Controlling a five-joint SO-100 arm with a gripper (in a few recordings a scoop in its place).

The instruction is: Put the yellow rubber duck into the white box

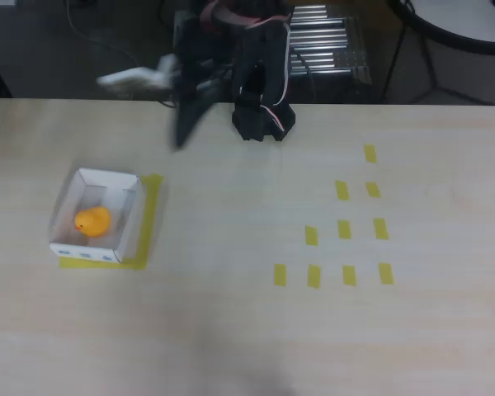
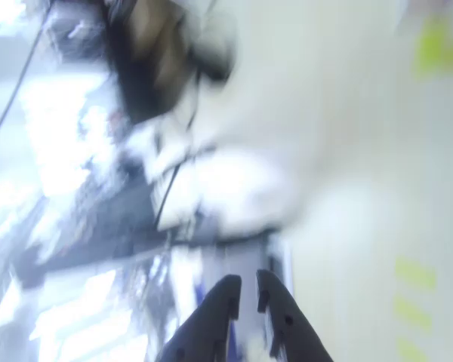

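The yellow rubber duck [image 1: 91, 221] sits inside the white box [image 1: 109, 176] on the left of the table in the overhead view. My gripper [image 1: 181, 136] is blurred and raised near the table's back edge, up and to the right of the box and well apart from it. In the wrist view the picture is smeared; the two dark fingers [image 2: 228, 296] stand at the bottom almost together, with nothing between them at the gripper [image 2: 247, 280].
The box rests on a yellow tape outline [image 1: 153, 206]. Several small yellow tape rectangles [image 1: 344, 229] mark the table's right half. The arm's black base [image 1: 262, 120] stands at the back edge, with a metal rack [image 1: 330, 41] behind it.
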